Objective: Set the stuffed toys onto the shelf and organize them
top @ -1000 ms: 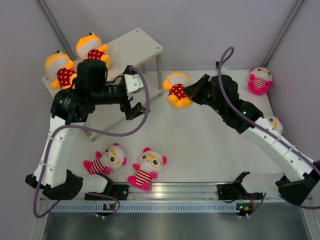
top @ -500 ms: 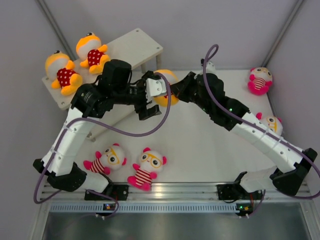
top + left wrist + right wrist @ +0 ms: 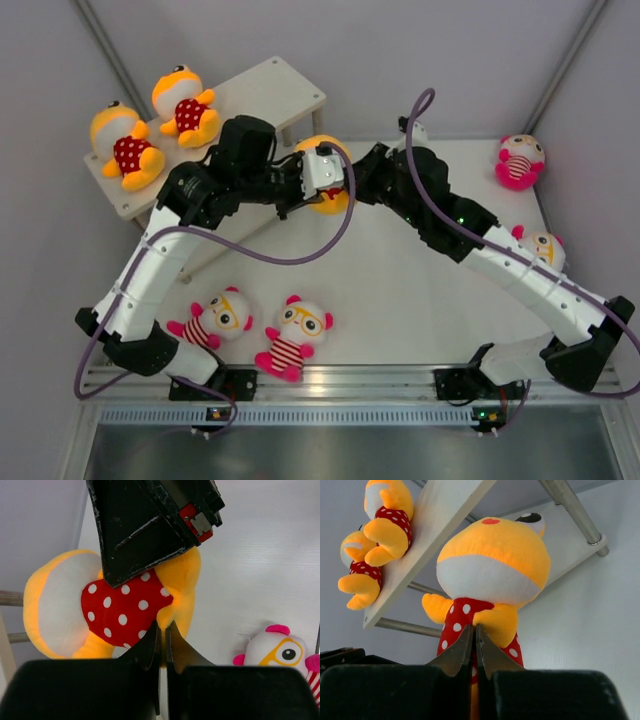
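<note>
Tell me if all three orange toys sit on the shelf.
No: two orange toys sit on the shelf; the third is held beside it.

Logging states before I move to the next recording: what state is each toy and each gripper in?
Third orange toy: beside shelf, pinched by both grippers.
Left gripper: shut on it.
Right gripper: shut on it.
Two orange toys: lying on shelf.
Four white toys: lying on table, not yet shelved.

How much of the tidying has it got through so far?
Two orange toys sit on top of the shelf. A third orange toy is pinched by both the left gripper and right gripper beside the shelf. Four white-faced toys lie on the table, not yet shelved.
</note>
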